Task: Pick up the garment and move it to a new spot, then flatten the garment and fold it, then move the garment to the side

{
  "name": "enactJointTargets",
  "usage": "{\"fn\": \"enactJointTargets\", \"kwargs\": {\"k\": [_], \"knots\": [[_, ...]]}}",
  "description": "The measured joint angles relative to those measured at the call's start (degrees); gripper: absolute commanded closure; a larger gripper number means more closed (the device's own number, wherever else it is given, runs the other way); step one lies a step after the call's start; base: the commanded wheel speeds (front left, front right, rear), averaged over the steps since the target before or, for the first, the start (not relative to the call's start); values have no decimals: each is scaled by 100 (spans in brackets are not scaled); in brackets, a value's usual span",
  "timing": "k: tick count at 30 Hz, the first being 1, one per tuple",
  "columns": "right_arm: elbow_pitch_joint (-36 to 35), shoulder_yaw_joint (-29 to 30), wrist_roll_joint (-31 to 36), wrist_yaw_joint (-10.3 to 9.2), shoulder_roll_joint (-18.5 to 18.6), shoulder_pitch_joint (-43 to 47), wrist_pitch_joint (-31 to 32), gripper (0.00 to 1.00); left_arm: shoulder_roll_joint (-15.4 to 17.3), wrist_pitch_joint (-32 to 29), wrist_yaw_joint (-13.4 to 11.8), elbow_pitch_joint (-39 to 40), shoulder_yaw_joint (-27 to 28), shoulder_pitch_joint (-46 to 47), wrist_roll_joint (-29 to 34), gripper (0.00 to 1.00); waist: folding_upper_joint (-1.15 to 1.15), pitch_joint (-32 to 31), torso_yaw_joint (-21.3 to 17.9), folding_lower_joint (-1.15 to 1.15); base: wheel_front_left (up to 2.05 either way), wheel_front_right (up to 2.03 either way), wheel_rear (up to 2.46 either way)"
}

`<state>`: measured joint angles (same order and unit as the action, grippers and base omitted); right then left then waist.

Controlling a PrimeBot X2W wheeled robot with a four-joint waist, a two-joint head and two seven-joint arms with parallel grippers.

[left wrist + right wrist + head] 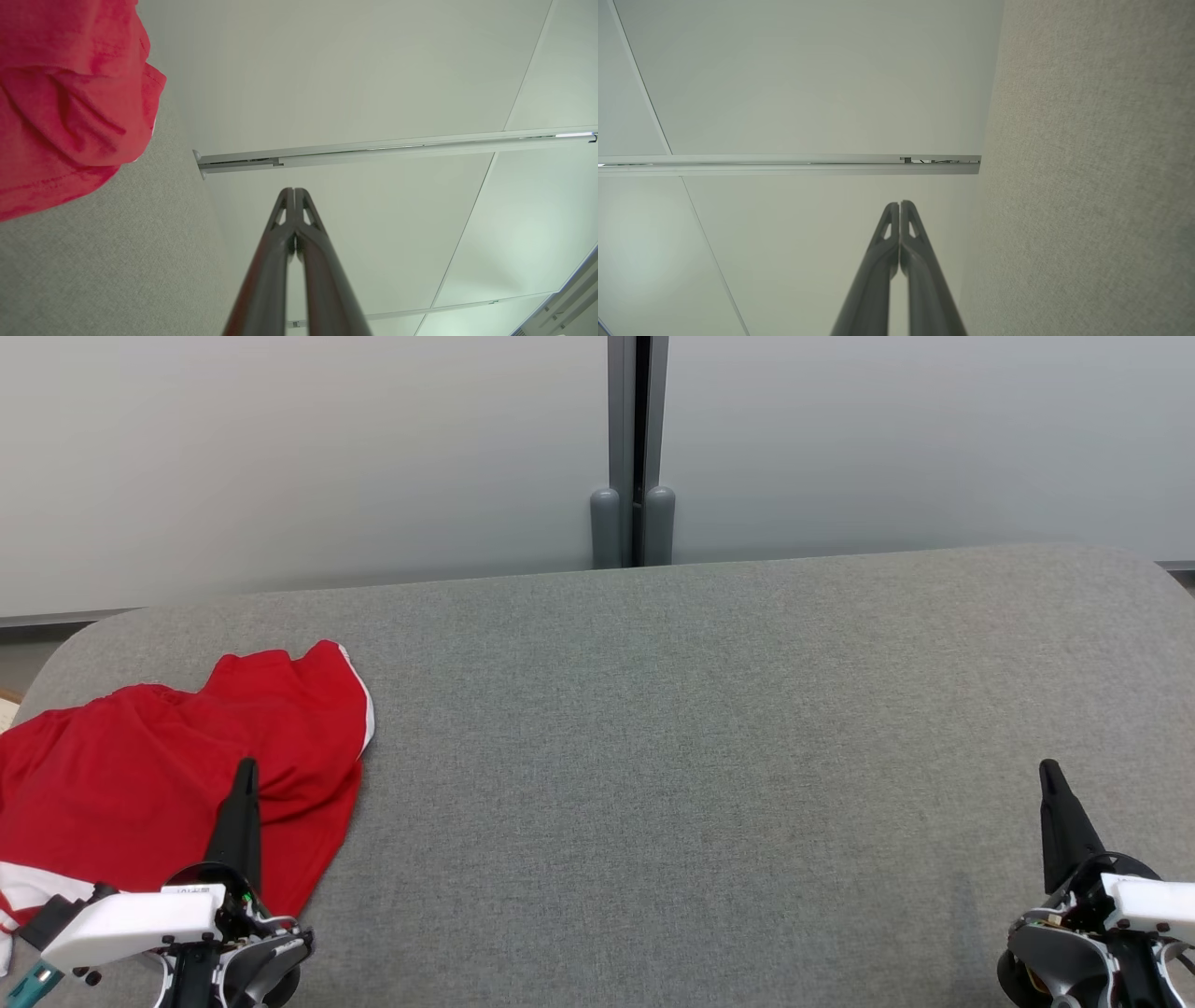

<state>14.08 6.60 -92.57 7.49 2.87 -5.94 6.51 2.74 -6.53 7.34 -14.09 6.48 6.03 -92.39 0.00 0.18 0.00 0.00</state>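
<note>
A red garment (159, 775) with white trim lies crumpled at the left end of the grey table (700, 756); the left wrist view has it as red folds (60, 102) at the upper left. My left gripper (246, 767) is shut and empty, its dark fingers pointing up in front of the garment's right part, apart from the cloth in the left wrist view (294, 191). Far off at the lower right, my right gripper (1049, 767) is shut too, holding nothing; the right wrist view has its closed tips (899, 204) against the pale wall.
A pale partition wall (373, 448) with a grey vertical post (637, 448) stands just behind the table's far edge. The table's corners are rounded. Grey cloth surface stretches from the garment to the right gripper.
</note>
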Motion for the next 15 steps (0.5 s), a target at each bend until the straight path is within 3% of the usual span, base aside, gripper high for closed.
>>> {"fn": "enactJointTargets", "kwargs": {"k": [15], "knots": [[0,0,0,0,0,0,0,100,0,0,0,0,0,0,0,100,0,0,0,0,0,0,0]]}}
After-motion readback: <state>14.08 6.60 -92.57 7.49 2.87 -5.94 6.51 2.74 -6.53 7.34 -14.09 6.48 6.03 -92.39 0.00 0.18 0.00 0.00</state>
